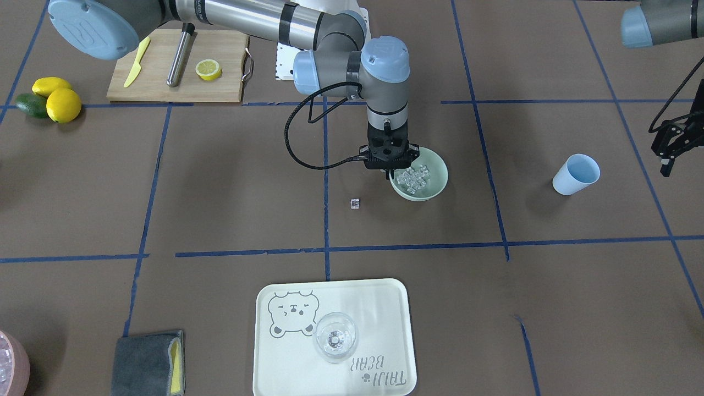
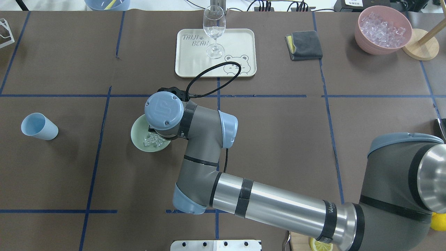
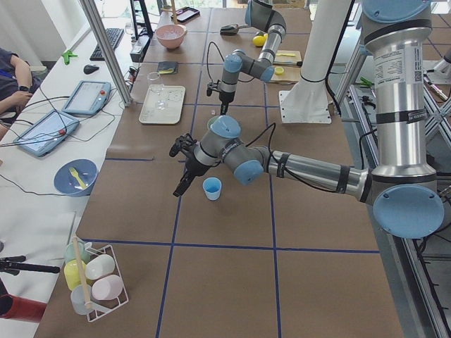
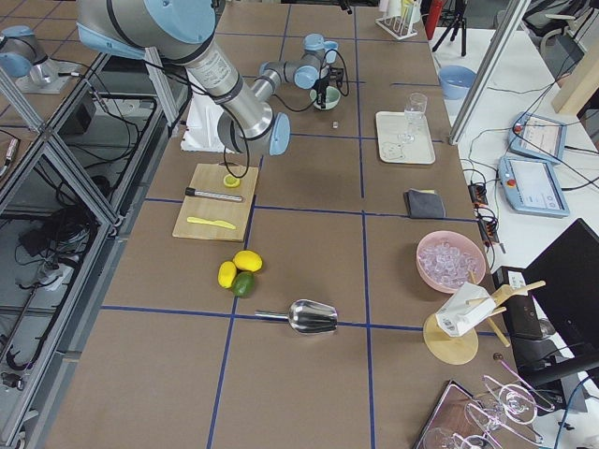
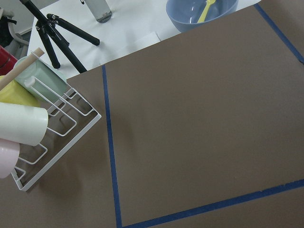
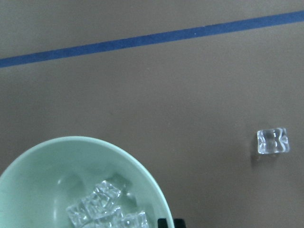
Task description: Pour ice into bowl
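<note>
The pale mint-green bowl (image 1: 435, 190) sits mid-table and holds the heap of clear ice cubes (image 1: 413, 179). It also shows in the overhead view (image 2: 137, 134) and the right wrist view (image 6: 57, 156), with the ice (image 6: 107, 211) inside. My right gripper (image 1: 389, 175) points down at the bowl's rim, its fingertips (image 6: 164, 223) close together on it. A lone cube (image 1: 355, 203) lies on the table beside the bowl. The light blue cup (image 1: 576, 174) stands empty. My left gripper (image 1: 667, 165) hangs apart from the cup, and I cannot tell whether it is open or shut.
A white tray (image 1: 385, 308) with a clear glass (image 1: 335, 336) lies across the table. A cutting board (image 1: 154, 82) with a knife and a lemon half, whole fruit (image 1: 63, 104), a grey cloth (image 1: 146, 363), a pink ice container (image 2: 383, 29) and a cup rack (image 5: 42, 128) stand around.
</note>
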